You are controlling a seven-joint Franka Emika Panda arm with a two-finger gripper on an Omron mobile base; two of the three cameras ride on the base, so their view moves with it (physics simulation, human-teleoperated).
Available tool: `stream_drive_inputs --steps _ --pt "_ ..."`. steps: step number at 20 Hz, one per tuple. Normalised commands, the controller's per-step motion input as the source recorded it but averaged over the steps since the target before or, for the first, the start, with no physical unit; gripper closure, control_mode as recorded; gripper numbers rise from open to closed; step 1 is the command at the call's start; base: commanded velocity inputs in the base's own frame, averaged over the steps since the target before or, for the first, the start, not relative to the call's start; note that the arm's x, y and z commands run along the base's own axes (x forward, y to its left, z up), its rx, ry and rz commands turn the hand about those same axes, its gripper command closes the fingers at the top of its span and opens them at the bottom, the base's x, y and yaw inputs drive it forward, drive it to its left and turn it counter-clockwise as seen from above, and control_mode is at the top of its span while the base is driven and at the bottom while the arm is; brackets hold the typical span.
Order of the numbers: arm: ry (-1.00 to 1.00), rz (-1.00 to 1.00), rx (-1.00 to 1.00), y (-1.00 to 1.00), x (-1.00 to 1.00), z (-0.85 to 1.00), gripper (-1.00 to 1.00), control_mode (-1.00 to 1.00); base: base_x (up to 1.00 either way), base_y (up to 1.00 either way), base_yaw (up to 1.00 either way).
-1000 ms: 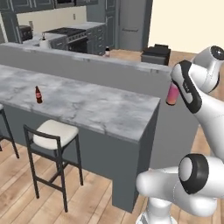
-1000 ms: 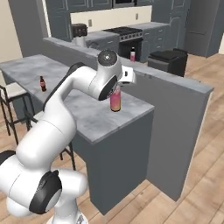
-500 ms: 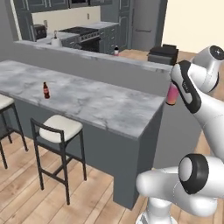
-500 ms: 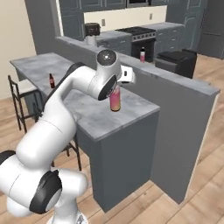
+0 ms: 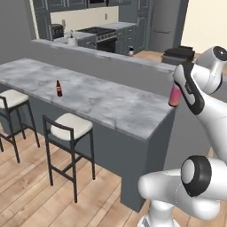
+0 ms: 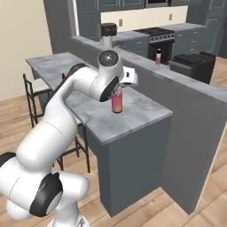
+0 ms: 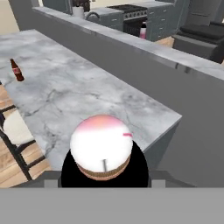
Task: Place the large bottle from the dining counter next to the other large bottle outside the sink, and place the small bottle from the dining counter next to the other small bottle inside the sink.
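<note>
My gripper (image 5: 177, 91) clamped on the large pink bottle (image 5: 174, 96) off the tabletop's (image 5: 111, 104) right end, small brown bottle (image 5: 58, 88) far left on it, right base view, large bottle (image 6: 116, 99) raised above the tabletop corner, hand view, bottle top up close, brown bottle far left.

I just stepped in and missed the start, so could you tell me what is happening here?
The robot arm holds the large pink bottle in its gripper, jaws shut on it, lifted above the end of the dining counter. The small brown bottle stands on the counter, untouched, near the stools. Another bottle waits on the far kitchen counter.
</note>
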Motion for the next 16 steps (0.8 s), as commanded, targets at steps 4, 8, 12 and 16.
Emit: stream_drive_inputs --steps 4,8,12,16 --pt "0.00 0.00 0.00 0.00 0.00 0.00 1.00 1.00 0.00 0.00 0.25" --pt "0.00 0.00 0.00 0.00 0.00 0.00 1.00 1.00 0.00 0.00 0.25" --pt "0.00 0.00 0.00 0.00 0.00 0.00 1.00 1.00 0.00 -0.10 0.24" --pt "0.00 0.00 0.00 0.00 0.00 0.00 1.00 1.00 -0.02 -0.30 0.20"
